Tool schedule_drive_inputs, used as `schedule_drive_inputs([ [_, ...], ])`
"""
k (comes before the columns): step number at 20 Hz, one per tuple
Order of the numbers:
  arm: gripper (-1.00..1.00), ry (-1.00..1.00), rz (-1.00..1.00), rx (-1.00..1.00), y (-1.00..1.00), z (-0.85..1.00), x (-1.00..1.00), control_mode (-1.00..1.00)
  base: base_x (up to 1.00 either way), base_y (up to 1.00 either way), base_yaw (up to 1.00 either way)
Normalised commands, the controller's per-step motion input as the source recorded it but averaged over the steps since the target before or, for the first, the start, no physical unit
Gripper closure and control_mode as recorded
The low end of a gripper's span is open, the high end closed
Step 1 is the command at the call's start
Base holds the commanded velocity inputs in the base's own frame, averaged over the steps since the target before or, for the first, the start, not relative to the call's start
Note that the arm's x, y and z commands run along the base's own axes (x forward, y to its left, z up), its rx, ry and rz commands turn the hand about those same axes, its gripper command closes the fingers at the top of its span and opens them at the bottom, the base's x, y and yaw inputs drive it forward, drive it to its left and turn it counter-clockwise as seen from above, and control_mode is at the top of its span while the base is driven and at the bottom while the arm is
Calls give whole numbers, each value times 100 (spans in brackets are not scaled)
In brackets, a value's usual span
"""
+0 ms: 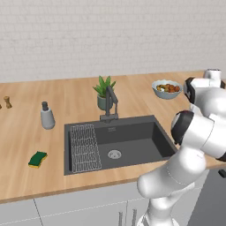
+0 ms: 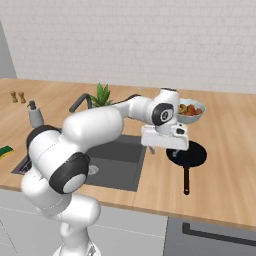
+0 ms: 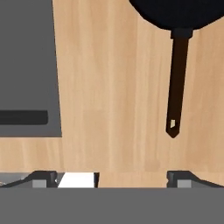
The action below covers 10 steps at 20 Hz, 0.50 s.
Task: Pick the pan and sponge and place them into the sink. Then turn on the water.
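Note:
The black pan (image 2: 190, 152) lies on the wooden counter right of the sink (image 2: 122, 161), its long handle (image 2: 186, 181) pointing toward the front edge. My gripper (image 2: 168, 149) hangs above the counter between the sink and the pan, close to the pan's left rim. In the hand view the gripper (image 3: 111, 178) is open wide with nothing between its fingertips (image 3: 179, 177); the pan (image 3: 175, 12) and its handle (image 3: 177, 83) are ahead to the right, and the sink's corner (image 3: 26, 65) is at the left. The green and yellow sponge (image 1: 37, 159) lies left of the sink (image 1: 132, 137). The faucet (image 1: 110, 103) stands behind the basin, no water running.
A wire rack (image 1: 84, 148) fills the basin's left part. A grey soap dispenser (image 1: 47, 116) stands left of the sink, a potted plant (image 1: 104, 90) behind the faucet. A bowl of food (image 2: 191, 111) sits just behind the pan. Two small shakers (image 1: 6, 102) are at far left.

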Motion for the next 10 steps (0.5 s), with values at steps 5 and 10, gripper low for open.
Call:
schedule_drive_inputs([
  [5, -100, 1, 0, 0, -20, -9, 0, -100, 0, 0, 0],
  [10, -100, 0, 0, 0, -9, -18, 0, -100, 0, 0, 0],
])
